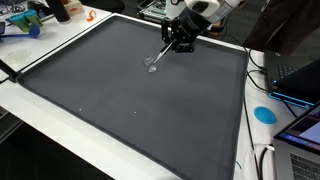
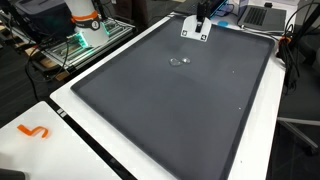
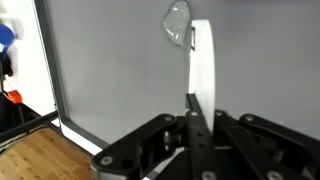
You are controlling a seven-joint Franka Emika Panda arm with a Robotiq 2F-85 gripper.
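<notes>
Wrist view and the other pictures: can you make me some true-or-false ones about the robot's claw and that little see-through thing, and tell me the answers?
1. The black gripper is shut on a flat white plate. True.
2. The plate lies loose on the mat. False: it is held between the jaws.
3. A small clear shiny object lies on the dark grey mat. True.
4. The orange squiggle-shaped piece lies on the mat. False: it lies on the white table beside the mat.

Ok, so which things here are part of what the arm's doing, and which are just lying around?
In hand: pincer, white plate it grips, clear piece by the plate's edge.
Lying about: orange hook, blue disc, laptop.
</notes>
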